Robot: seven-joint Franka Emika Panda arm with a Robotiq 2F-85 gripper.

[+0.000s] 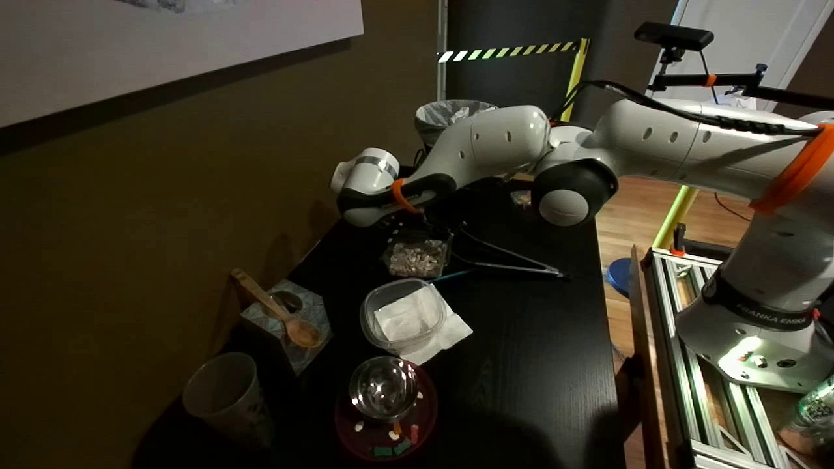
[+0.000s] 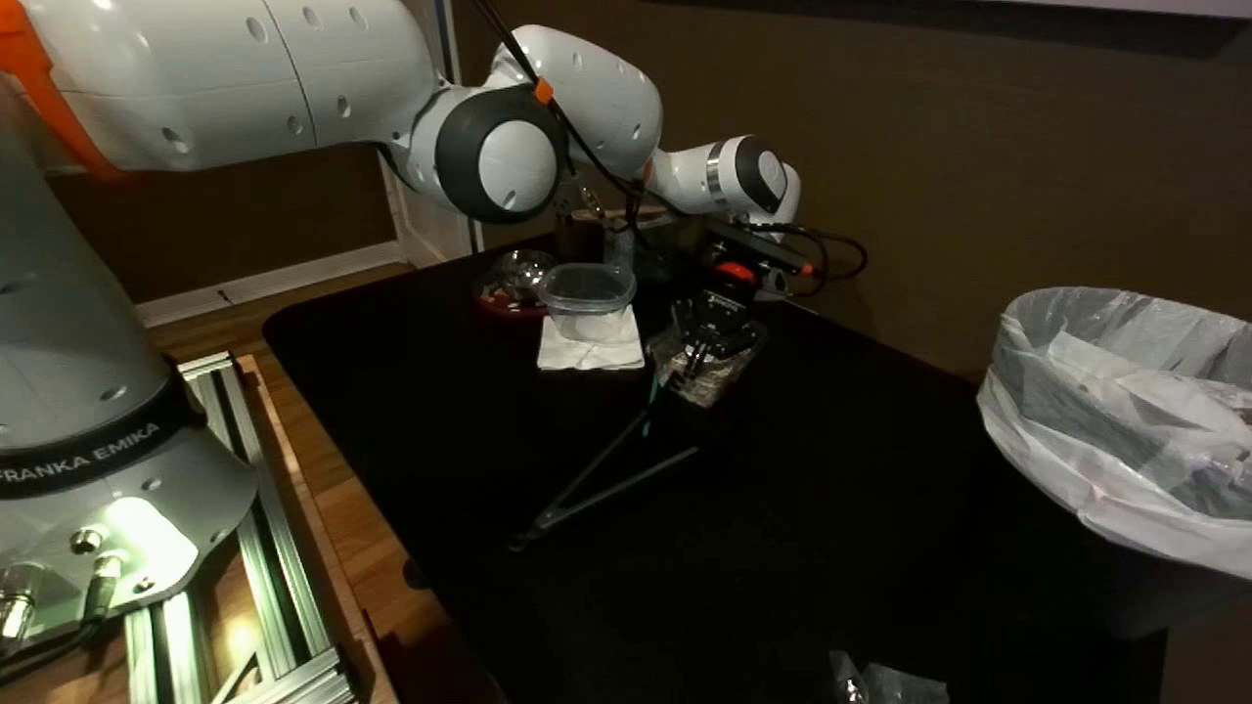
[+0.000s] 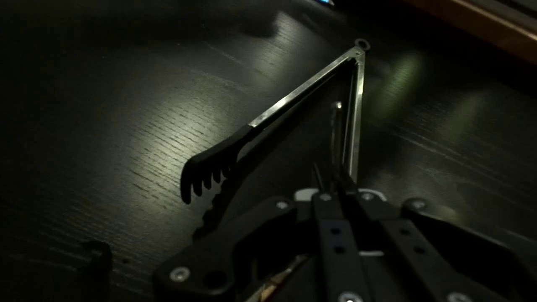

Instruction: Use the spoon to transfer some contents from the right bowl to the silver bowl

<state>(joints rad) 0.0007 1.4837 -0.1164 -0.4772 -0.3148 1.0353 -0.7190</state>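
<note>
The right bowl, a small clear container of pale beige granules [image 1: 417, 260], sits on the black table; it also shows in an exterior view [image 2: 706, 388]. My gripper [image 2: 693, 364] is strongly tilted over this container. In the wrist view my jaws [image 3: 334, 184] are nearly closed on a thin rod, the spoon's handle [image 3: 337, 130]. The handle shows teal in an exterior view [image 2: 652, 396], sticking out toward the robot base. The spoon's head is hidden. The silver bowl [image 1: 383, 389], round and shiny, stands on a dark red plate [image 1: 345, 430] in both exterior views.
Open metal tongs [image 3: 302, 94] lie close to the gripper. A larger clear tub [image 1: 371, 326] stands on a napkin [image 1: 456, 329] between the granules and the silver bowl. A wooden spoon [image 1: 303, 333] and a cup [image 1: 225, 400] are near the wall. A lined bin [image 2: 1105, 420] stands beyond.
</note>
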